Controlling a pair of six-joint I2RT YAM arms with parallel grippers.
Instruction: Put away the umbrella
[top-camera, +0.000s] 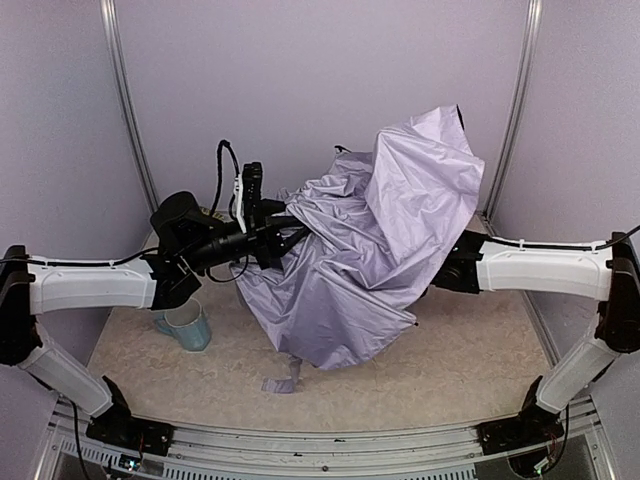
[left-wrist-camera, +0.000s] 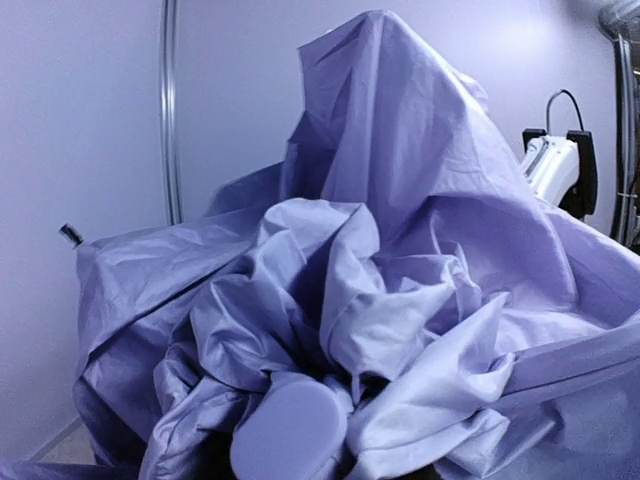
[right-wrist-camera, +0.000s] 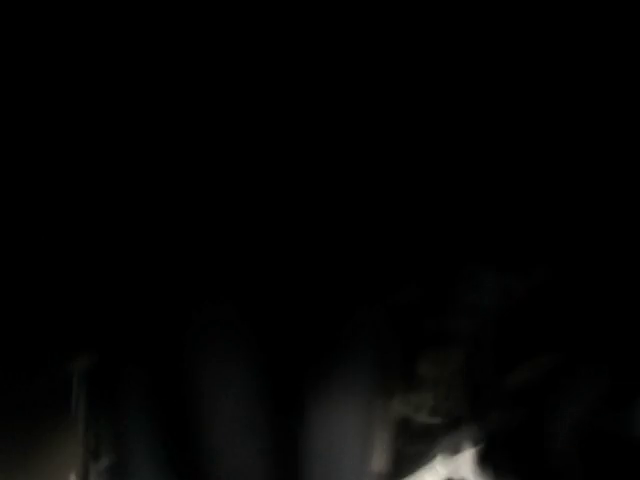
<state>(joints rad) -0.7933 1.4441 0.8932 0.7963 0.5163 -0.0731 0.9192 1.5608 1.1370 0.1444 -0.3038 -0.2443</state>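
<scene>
**Top view.** Umbrella (top-camera: 370, 250) held up above mid-table and half open. Pale lavender crinkly cloth, one peak standing up at back right, skirts hanging above the table (top-camera: 460, 370) in front. A loose strap (top-camera: 284, 381) trails from its near edge. Left gripper (top-camera: 285, 233) is pushed into the left flank of the cloth. Its tips are buried, with the jaws nearly shut. Right arm (top-camera: 540, 268) comes in from the other side, with the right gripper wholly under the canopy. Mug (top-camera: 186, 326) sits below the left arm, near the hem but apart from it.

**Left wrist view.** Cloth fills the frame in deep folds. Rounded lavender handle (left-wrist-camera: 290, 432) sits low centre, right up against the camera. It is probably held, but nothing of the gripper shows. One metal rib tip (left-wrist-camera: 70, 235) pokes out at left.

**Right wrist view.** Near black, under the cloth. Jaws unreadable.

**Handling, my read.**
- Light, limp, slippery fabric over thin springy ribs and shaft.
- Cloth alone will slide and bunch, and the ribs will bend if forced.
- Best holds are the stiff parts: the handle at one end, the shaft or rib hub at the other.
- From there, gather the folds inward and wrap the strap.
</scene>
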